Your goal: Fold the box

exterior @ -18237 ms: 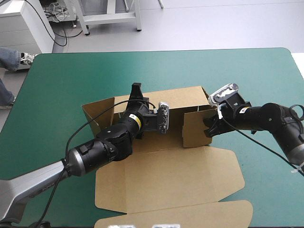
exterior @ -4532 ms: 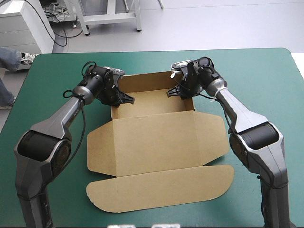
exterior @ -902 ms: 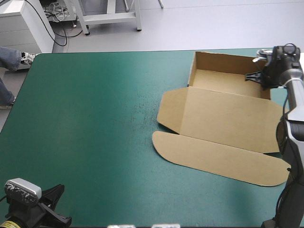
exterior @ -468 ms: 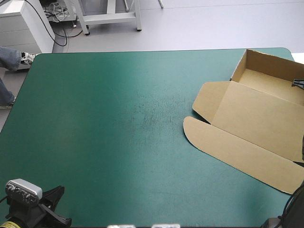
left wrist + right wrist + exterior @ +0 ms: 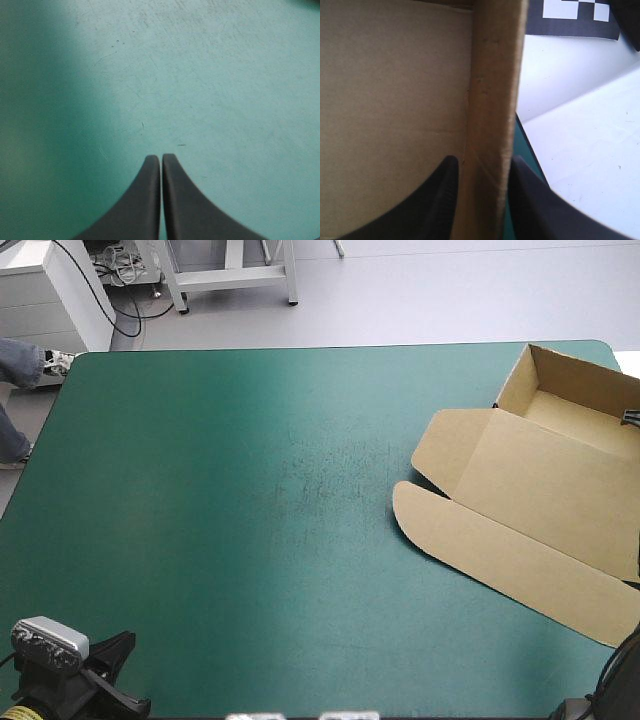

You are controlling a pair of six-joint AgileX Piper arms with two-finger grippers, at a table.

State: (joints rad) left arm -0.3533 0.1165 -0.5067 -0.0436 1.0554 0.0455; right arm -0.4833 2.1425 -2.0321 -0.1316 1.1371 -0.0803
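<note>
1. My left fingers (image 5: 142, 205) are pressed together. The tips meet in one pointed arch with only a hairline seam between them, and nothing is held in them.
2. Ahead of and under them I see only the teal-green cover (image 5: 200, 75), lightly scuffed.
3. In the high view that arm sits low at the near left corner of the counter (image 5: 250, 490), well apart from the box (image 5: 540, 490).
4. My right fingers (image 5: 432, 200) are open astride the box wall. One black finger lies inside against the brown board and the other outside. An upright wall (image 5: 492, 100) stands between them and runs straight ahead from the fingertips.
5. Just outside that wall I see a thin sliver of teal-green, then pale floor beyond it. The wall between my fingers stands close to the counter's edge.
6. In the high view the right fingers show only as a small dark tip at the tray's right side.
7. The box sits at the counter's far right corner, askew to the edges. Its tray (image 5: 580, 420) is open with walls raised, nearest that corner.
8. The lid (image 5: 545, 475) lies flat on the cover, reaching from the tray toward the near edge.
9. A small side flap (image 5: 440, 440) juts toward the counter's middle.
10. A long rounded end flap (image 5: 510, 565) finishes the lid on its near side.
11. The box's right part runs out of the high view.
</note>
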